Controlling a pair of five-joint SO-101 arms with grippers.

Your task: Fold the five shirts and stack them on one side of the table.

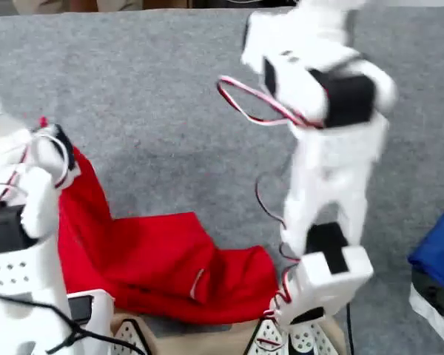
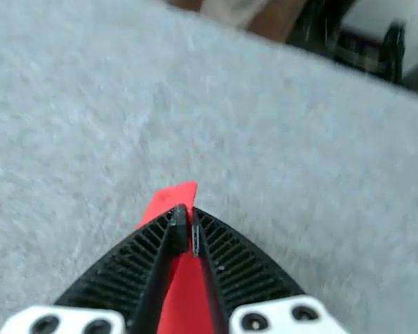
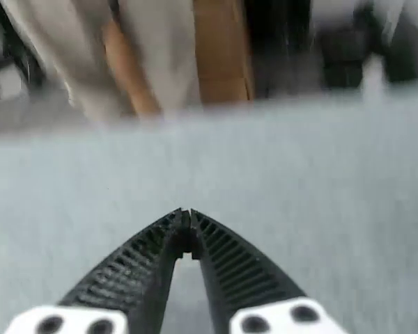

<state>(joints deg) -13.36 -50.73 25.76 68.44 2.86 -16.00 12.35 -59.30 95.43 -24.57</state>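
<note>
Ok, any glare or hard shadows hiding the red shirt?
High view: no glare, just a soft shadow on the grey table by the red shirt. Left wrist view: even light, shirt plain in the shut left gripper. Right wrist view: even light around the right gripper.

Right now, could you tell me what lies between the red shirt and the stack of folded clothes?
In the high view, the right arm stands between the red shirt and the stack, with a stretch of bare grey table beside the stack.
</note>
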